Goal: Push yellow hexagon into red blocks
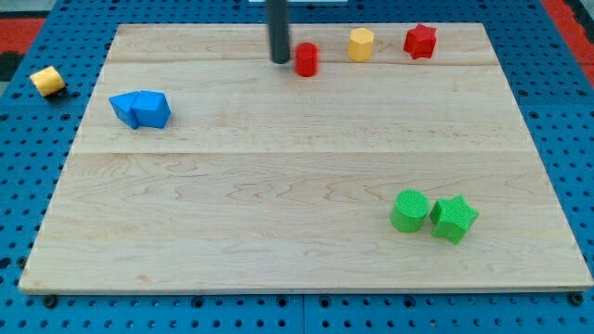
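The yellow hexagon sits near the view's top edge of the wooden board. A red cylinder lies to its left and a red star to its right, each a short gap away. My tip rests on the board just left of the red cylinder, nearly touching it. The rod comes down from the view's top.
Two blue blocks sit together at the view's left. A green cylinder and a green star sit side by side at the lower right. A small yellow block lies off the board on the blue pegboard at the left.
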Motion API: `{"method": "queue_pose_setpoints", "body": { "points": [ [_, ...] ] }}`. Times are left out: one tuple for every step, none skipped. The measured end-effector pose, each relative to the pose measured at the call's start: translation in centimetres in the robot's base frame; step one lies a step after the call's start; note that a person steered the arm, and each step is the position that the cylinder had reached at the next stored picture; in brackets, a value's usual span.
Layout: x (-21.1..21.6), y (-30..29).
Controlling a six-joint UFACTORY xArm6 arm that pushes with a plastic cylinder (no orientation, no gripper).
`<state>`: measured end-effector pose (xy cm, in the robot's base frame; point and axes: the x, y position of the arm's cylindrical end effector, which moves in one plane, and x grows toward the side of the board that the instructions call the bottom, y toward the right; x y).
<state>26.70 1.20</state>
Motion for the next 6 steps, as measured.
{"method": "queue_pose_setpoints", "body": {
  "points": [
    [0.6,7.8],
    [4.0,4.2],
    [6.9,8.5],
    [4.5,21.1],
    [-3.4,23.4],
    [-5.5,20.3]
  ]
}}
